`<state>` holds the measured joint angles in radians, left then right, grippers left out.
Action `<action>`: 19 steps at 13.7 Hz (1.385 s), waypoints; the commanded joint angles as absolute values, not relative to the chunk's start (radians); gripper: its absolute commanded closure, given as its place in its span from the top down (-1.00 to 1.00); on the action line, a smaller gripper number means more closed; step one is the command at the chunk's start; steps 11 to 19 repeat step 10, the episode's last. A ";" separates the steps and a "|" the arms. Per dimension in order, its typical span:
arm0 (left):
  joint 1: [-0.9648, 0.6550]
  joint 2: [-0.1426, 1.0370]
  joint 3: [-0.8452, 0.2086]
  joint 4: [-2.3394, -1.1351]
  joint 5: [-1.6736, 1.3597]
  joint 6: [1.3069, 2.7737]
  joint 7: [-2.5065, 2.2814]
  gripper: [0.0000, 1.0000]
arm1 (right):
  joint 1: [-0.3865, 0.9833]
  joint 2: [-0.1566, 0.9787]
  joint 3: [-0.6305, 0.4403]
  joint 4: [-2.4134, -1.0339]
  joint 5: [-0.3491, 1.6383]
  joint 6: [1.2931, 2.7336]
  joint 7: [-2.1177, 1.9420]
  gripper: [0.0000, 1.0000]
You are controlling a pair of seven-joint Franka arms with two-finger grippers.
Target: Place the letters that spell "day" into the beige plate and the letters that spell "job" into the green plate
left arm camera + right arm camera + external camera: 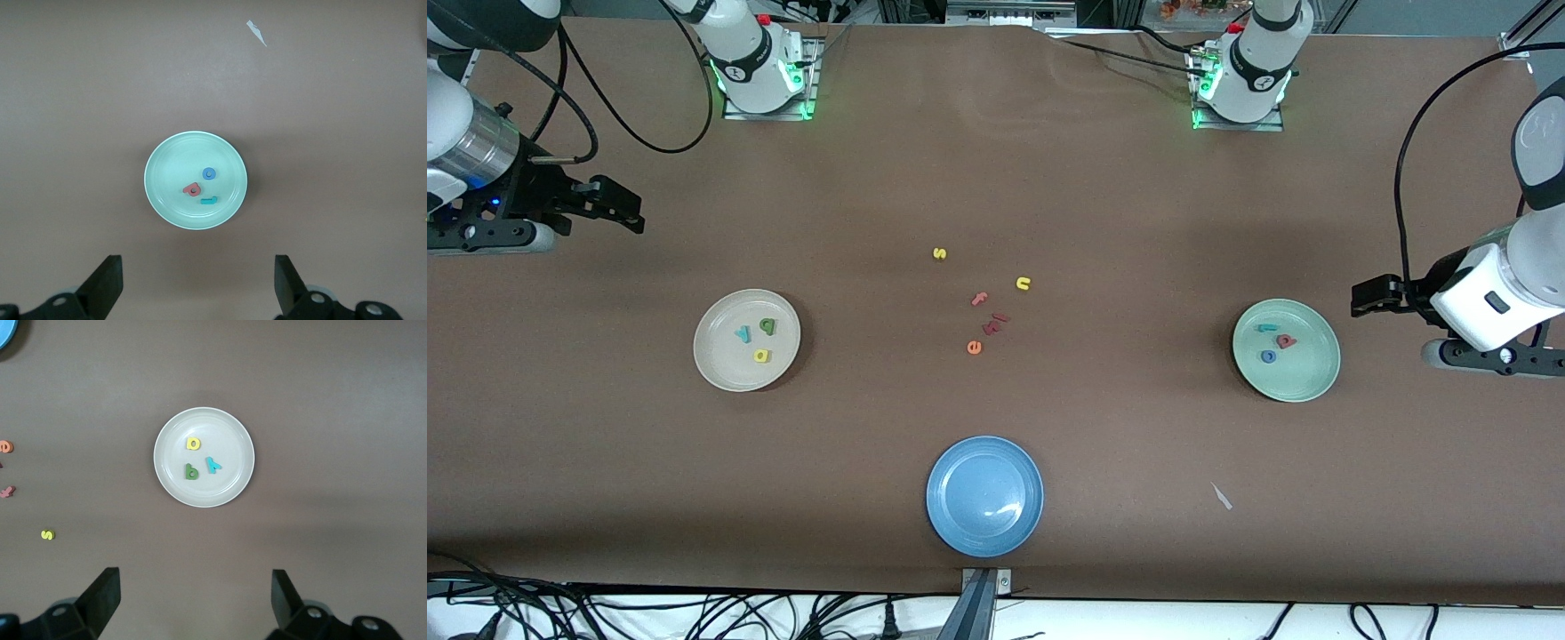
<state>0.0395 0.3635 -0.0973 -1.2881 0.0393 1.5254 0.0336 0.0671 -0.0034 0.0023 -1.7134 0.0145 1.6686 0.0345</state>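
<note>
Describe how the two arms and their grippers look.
Both arms are white with rounded links, black cables and green-lit bases. The left gripper and right gripper have black bodies and black wedge-shaped fingers. A silver cuff sits behind the right one.

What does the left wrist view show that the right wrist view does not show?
Only the left wrist view: the green plate holding the teal j, blue o and red b, plus a white scrap on the table.
Only the right wrist view: the beige plate holding the yellow a, green d and teal y; loose on the table, a yellow s and an orange e; the blue plate's edge.
Both: the brown table and each arm's own open end effector, left and right.
</note>
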 commanded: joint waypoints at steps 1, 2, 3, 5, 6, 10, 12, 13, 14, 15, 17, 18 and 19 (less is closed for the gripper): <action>0.028 0.330 -0.063 -1.328 0.008 1.532 0.077 1.00 | 0.075 0.009 -0.006 -1.684 0.020 1.646 0.021 1.00; 0.025 0.327 -0.064 -1.327 0.012 1.531 0.075 1.00 | 0.074 0.009 -0.006 -1.684 0.020 1.646 0.021 1.00; 0.029 0.328 -0.064 -1.324 0.014 1.531 0.075 1.00 | 0.074 0.009 -0.008 -1.684 0.020 1.646 0.021 1.00; 0.031 0.331 -0.066 -1.322 0.017 1.531 0.075 1.00 | 0.075 0.009 -0.006 -1.684 0.020 1.646 0.021 1.00; 0.029 0.331 -0.066 -1.321 0.020 1.531 0.074 1.00 | 0.074 0.009 -0.006 -1.684 0.020 1.646 0.021 1.00; 0.031 0.330 -0.067 -1.319 0.020 1.529 0.074 1.00 | 0.074 0.009 -0.006 -1.684 0.020 1.646 0.021 1.00; 0.031 0.330 -0.067 -1.319 0.020 1.529 0.074 1.00 | 0.074 0.009 -0.006 -1.684 0.020 1.646 0.021 1.00; 0.031 0.330 -0.067 -1.319 0.020 1.529 0.074 1.00 | 0.074 0.009 -0.006 -1.684 0.020 1.646 0.021 1.00; 0.031 0.330 -0.067 -1.319 0.020 1.529 0.074 1.00 | 0.074 0.009 -0.006 -1.684 0.020 1.646 0.021 1.00; 0.031 0.330 -0.067 -1.319 0.020 1.529 0.074 1.00 | 0.074 0.009 -0.006 -1.684 0.020 1.646 0.021 1.00; 0.031 0.330 -0.067 -1.319 0.020 1.529 0.074 1.00 | 0.074 0.009 -0.006 -1.684 0.020 1.646 0.021 1.00; 0.031 0.330 -0.067 -1.319 0.020 1.529 0.074 1.00 | 0.074 0.009 -0.006 -1.684 0.020 1.646 0.021 1.00; 0.031 0.330 -0.067 -1.319 0.020 1.529 0.074 1.00 | 0.074 0.009 -0.006 -1.684 0.020 1.646 0.021 1.00</action>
